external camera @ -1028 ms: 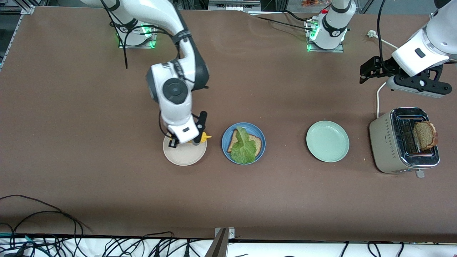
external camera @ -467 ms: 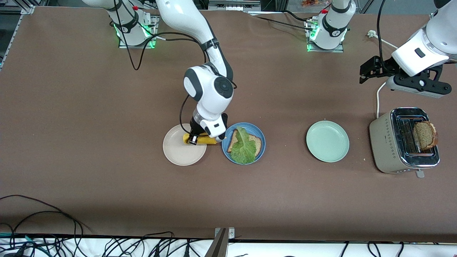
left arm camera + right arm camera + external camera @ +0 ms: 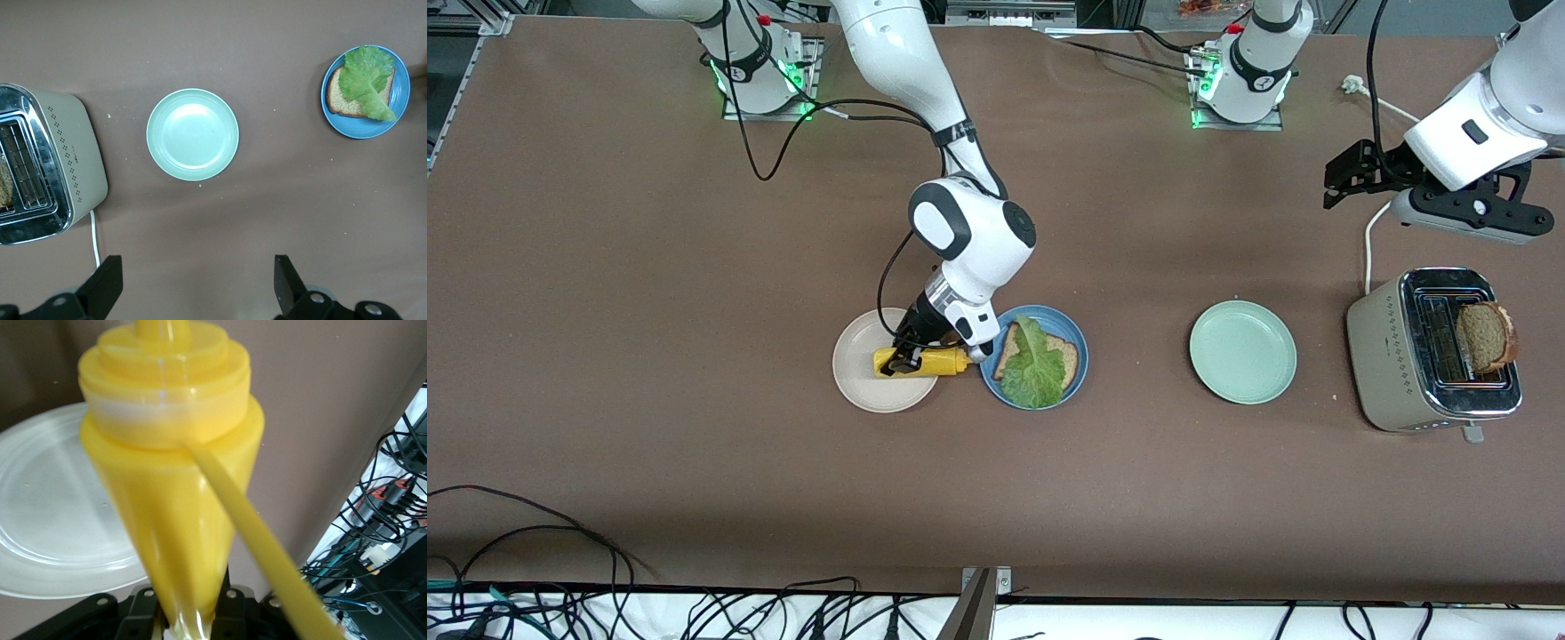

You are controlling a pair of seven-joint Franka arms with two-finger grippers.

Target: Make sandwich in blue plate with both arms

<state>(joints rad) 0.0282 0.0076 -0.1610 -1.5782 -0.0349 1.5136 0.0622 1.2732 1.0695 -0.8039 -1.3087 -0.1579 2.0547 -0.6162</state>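
Note:
The blue plate (image 3: 1077,356) holds one brown bread slice (image 3: 1065,357) with a green lettuce leaf (image 3: 1034,366) on top. A second bread slice (image 3: 1485,336) stands in the toaster (image 3: 1396,356). My right gripper (image 3: 903,358) is shut on a yellow squeeze bottle (image 3: 935,362). It holds the bottle on its side over the beige plate (image 3: 863,378), nozzle at the blue plate's rim. The bottle fills the right wrist view (image 3: 173,473). My left gripper (image 3: 1336,182) is open and empty, up over the table by the toaster's cord. Its view shows the blue plate (image 3: 400,113).
A pale green plate (image 3: 1242,352) lies bare between the blue plate and the toaster, and shows in the left wrist view (image 3: 192,134). A white cord (image 3: 1368,249) runs from the toaster toward the arm bases. Cables hang along the table edge nearest the front camera.
My right arm has swung from over the beige plate toward the blue plate. The yellow bottle has tipped onto its side, nozzle toward the blue plate. The left arm has not moved.

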